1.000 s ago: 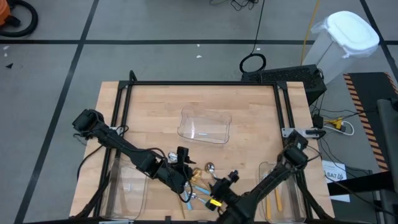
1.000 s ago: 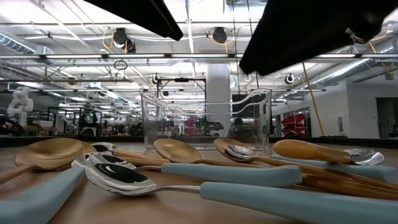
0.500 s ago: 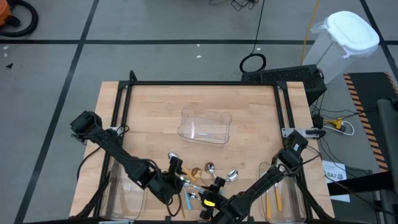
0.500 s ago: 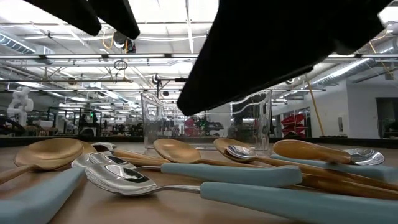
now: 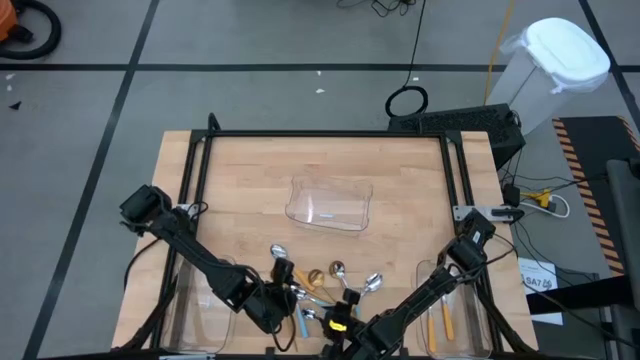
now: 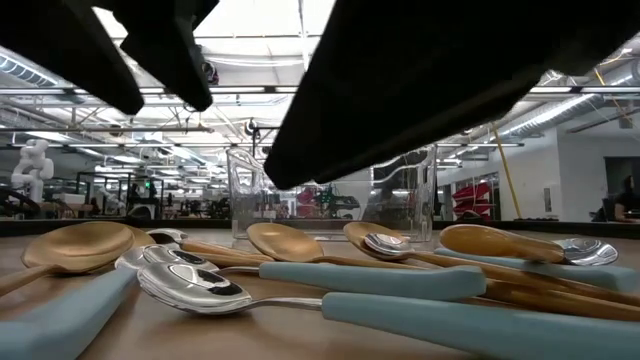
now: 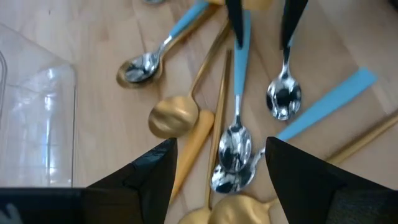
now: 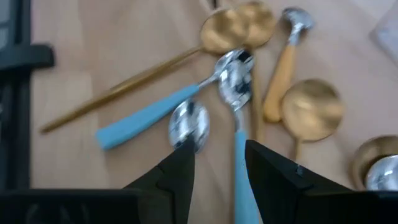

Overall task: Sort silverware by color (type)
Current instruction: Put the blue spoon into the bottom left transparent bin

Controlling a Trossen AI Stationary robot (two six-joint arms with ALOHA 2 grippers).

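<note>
Both arms bend low over the near edge of the table [image 5: 250, 170], and both pincers hang right above the pile of spoons [image 5: 318, 290].

The left gripper [image 7: 217, 163] has its two dark fingers spread apart with nothing between them. Right past its tips lies a blue-handled spoon [image 7: 236, 134], silver bowl up, and an orange handle [image 7: 191, 146] lies just beside it. A gold spoon [image 7: 174, 115] sits next to that.

The right gripper [image 8: 219, 163] is spread apart too and holds nothing. The same blue-handled spoon [image 8: 237, 106] runs through the gap between its tips, lying flat on the wood below, and a silver bowl [image 8: 189, 124] sits by one finger.

The spoons lie mixed together, some crossing each other. From table height their bowls and blue handles [image 6: 370, 280] fill the front.

Behind the pile, near the table's middle, sits a clear tray [image 5: 328, 203]. A second clear tray [image 5: 450, 310] sits to the pile's right, with two thin orange-gold pieces [image 5: 447, 320] inside.
</note>
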